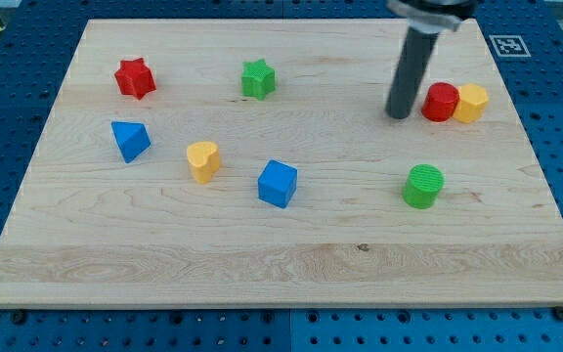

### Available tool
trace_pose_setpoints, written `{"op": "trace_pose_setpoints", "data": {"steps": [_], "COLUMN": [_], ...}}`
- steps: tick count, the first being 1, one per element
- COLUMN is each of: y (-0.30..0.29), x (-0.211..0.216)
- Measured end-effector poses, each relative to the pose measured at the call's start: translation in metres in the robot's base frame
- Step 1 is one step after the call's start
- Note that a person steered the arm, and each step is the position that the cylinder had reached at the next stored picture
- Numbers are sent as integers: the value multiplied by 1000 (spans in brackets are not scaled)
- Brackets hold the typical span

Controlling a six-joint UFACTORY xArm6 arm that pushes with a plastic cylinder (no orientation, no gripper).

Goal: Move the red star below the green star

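The red star [135, 77] lies near the view's top left of the wooden board [164, 244]. The green star [258, 79] lies to its right at about the same height, near the top middle. My tip [398, 115] is far off at the view's right, just left of a red cylinder [440, 102] and apart from both stars. The rod rises from the tip toward the view's top edge.
A yellow hexagonal block [472, 102] touches the red cylinder's right side. A green cylinder [423, 186] sits below my tip. A blue triangular block [129, 140], a yellow heart [203, 160] and a blue cube [278, 183] lie below the stars.
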State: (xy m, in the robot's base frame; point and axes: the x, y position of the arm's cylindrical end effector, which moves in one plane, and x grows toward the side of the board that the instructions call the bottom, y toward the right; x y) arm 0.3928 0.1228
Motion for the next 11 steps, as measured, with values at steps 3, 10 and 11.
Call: {"op": "trace_pose_setpoints", "data": {"steps": [3,10,11], "y": [-253,-231,-287], "x": [26,-38,-39]}}
